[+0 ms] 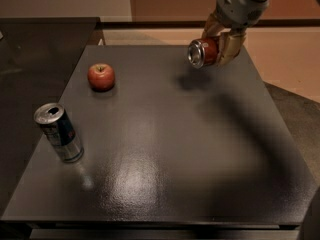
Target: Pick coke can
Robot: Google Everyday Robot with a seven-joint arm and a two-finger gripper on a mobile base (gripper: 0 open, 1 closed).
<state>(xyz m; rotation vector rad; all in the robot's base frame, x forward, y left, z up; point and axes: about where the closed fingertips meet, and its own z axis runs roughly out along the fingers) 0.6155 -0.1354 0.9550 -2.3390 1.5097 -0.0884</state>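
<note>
The coke can [203, 52], red with a silver top, lies on its side in my gripper [220, 43] at the upper right of the camera view. The gripper is shut on it and holds it clear above the dark table [165, 149]; the can's shadow falls on the table below it. The silver top faces left, toward the camera. The grey arm reaches in from the top right corner.
A red apple [101, 77] sits at the table's back left. A taller blue-and-silver can [59, 132] stands upright near the left edge. A second dark surface [35, 49] adjoins at the left. Tan floor lies beyond the right edge.
</note>
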